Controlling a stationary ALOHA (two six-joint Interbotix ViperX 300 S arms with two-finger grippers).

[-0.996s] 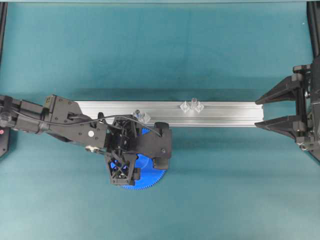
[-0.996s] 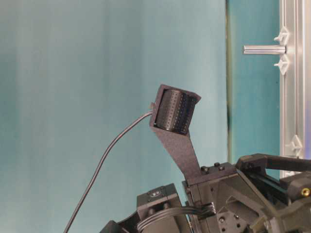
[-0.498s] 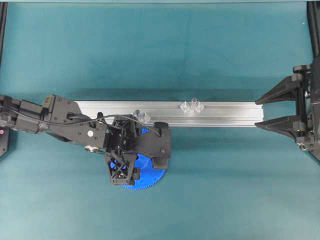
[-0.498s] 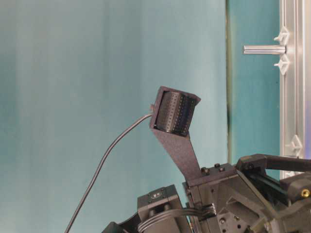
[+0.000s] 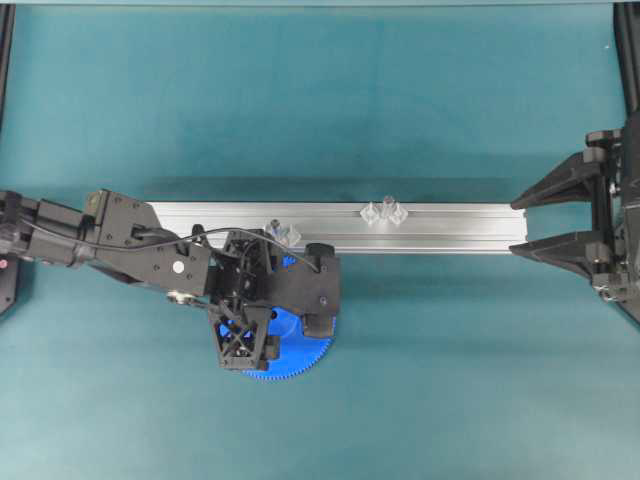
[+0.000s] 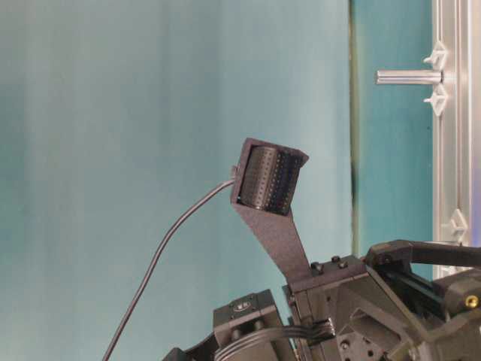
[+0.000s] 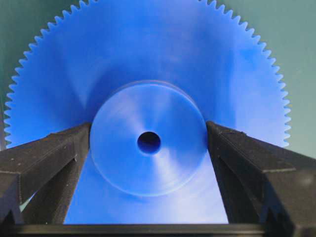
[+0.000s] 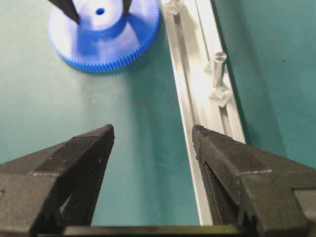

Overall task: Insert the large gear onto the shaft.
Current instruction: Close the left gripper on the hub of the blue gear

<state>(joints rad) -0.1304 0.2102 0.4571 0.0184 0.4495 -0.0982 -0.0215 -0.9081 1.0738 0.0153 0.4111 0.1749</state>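
large gear [image 5: 298, 350], half hidden under left hand [image 5: 283, 305]

Large gear [image 7: 148, 74]: bright blue plastic, smooth with a soft satin sheen; faint circular marks on the hub face, fine crisp teeth on the rim.

Shaft [image 8: 217, 66]: silvery metal, polished, on a translucent clear plastic bracket [image 8: 220, 95].

Rail [image 5: 440, 228]: brushed aluminium look, long grooves, semi-glossy.

Left hand [image 7: 148, 143] and right hand [image 8: 153, 148]: black plastic, matt, slightly grainy.

Desk [image 5: 320, 100]: teal covering, matt, even; whether cloth or mat, cannot tell.
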